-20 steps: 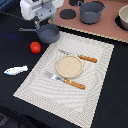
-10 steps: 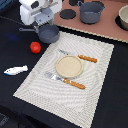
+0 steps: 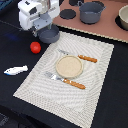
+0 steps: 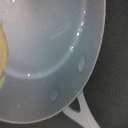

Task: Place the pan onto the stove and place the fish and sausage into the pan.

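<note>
The small grey-blue pan (image 3: 49, 34) sits on the black table by the far left corner of the placemat. My white gripper (image 3: 40, 27) hangs directly over the pan's near-left side, and its fingertips show below its body. In the wrist view the pan's inside (image 4: 45, 45) fills the frame, with the handle root (image 4: 82, 112) at the rim. The red sausage (image 3: 35, 47) lies on the table just in front of the pan. The white and blue fish (image 3: 16, 70) lies further toward the front left. The tan stove (image 3: 112, 27) with a black burner (image 3: 67, 14) is at the back.
A deep grey pot (image 3: 91, 11) stands on the stove, with another vessel (image 3: 123, 17) at the exterior view's right edge. The woven placemat (image 3: 95, 75) holds a round tan plate (image 3: 67, 66), a fork (image 3: 65, 81) and a knife (image 3: 80, 56). A yellowish patch (image 4: 2, 50) shows at the wrist view's edge.
</note>
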